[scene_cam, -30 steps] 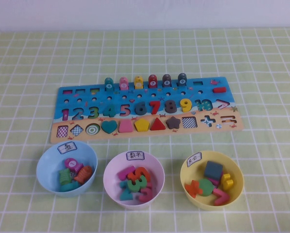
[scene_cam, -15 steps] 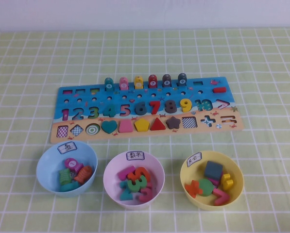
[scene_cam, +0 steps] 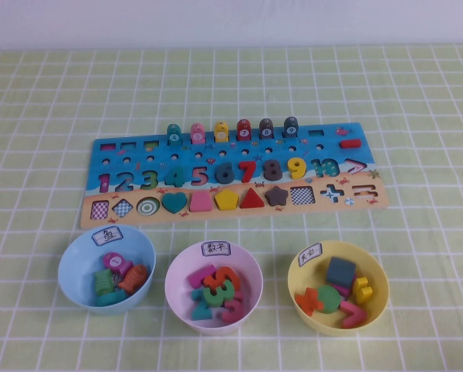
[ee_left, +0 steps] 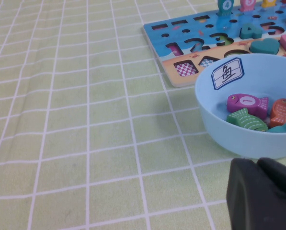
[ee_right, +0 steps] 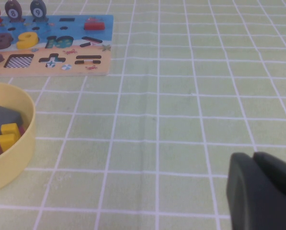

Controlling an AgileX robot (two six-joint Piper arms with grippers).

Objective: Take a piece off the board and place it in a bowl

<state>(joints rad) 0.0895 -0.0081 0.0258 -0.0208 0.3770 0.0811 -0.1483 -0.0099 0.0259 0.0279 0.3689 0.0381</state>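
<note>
You have both arms drawn back to the near edge of the table, almost out of the high view, where only a dark sliver shows at the near left corner. The left gripper (ee_left: 262, 194) appears in its own wrist camera as a black mass low over the green checked cloth, just beside the light blue bowl (ee_left: 214, 120) on its near side; you cannot tell from this whether its fingers are spread or closed. The right gripper (ee_right: 260, 189) likewise shows only as a dark bulk above bare cloth, well apart from the yellow bowl (scene_cam: 374, 308) and off to its right, and its opening is equally unreadable. Neither one is holding anything that you can see. The piece (scene_cam: 340, 271), the slate-blue square block, lies inside the yellow bowl, tilted on top of the magenta square block (scene_cam: 341, 288) and resting among the other coloured shapes there; the right wrist camera catches its dark corner (ee_right: 3, 118) over the rim. The board (scene_cam: 215, 215) lies flat farther back, beyond the row of three bowls, with a checkered empty square slot (scene_cam: 302, 195) just right of the star piece (scene_cam: 276, 196). The pink-lilac bowl (scene_cam: 177, 267) sits between the other two.
</note>
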